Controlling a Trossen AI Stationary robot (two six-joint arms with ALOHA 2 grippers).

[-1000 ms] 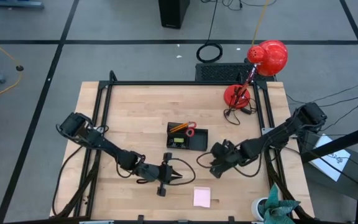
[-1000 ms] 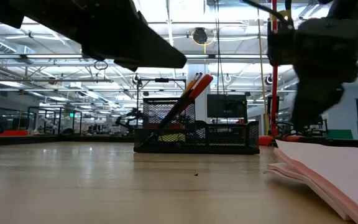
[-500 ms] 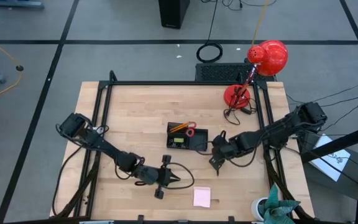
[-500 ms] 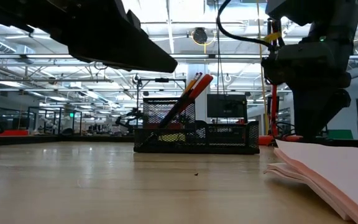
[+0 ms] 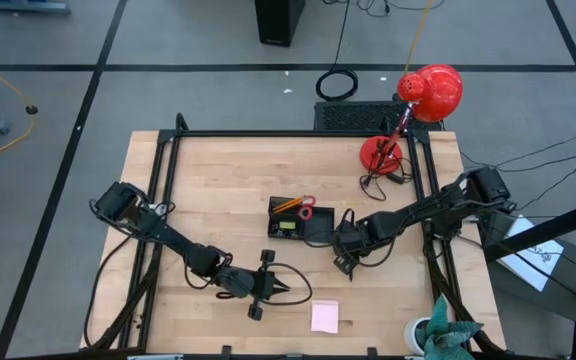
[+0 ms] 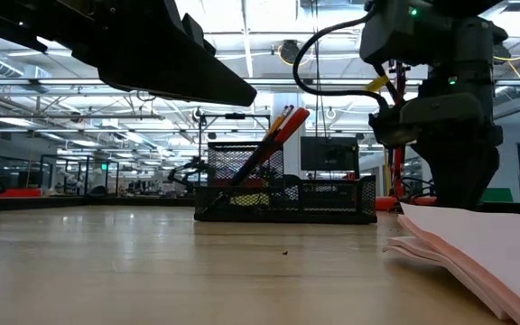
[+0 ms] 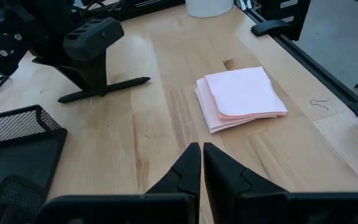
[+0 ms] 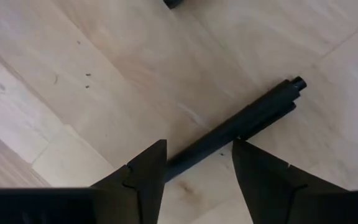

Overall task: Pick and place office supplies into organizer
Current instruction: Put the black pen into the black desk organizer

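Note:
The black mesh organizer stands mid-table and holds orange pencils and red-handled scissors, which lean out of its taller section. A dark pen lies flat on the wood just right of the organizer. My right gripper points down over the pen. It is open, with one finger on each side of the barrel. The pale pink sticky-note pad lies flat near the front edge. My left gripper is shut and hovers a little left of the pad, touching nothing. My right gripper stands over the dark pen's barrel from above, its fingers across it. I cannot tell whether either finger touches the pen. The pen lies flat on the table.
A red desk lamp stands at the far right corner, its cord trailing on the table. A white cup holding a green thing sits at the near right edge. Black frame rails run along the table's sides. Bare wood stretches left of the organizer.
My right gripper has moved slightly toward the table's right and has come down over the pen. My left gripper has shifted slightly toward the near edge, staying shut. The pad and the organizer have not moved.

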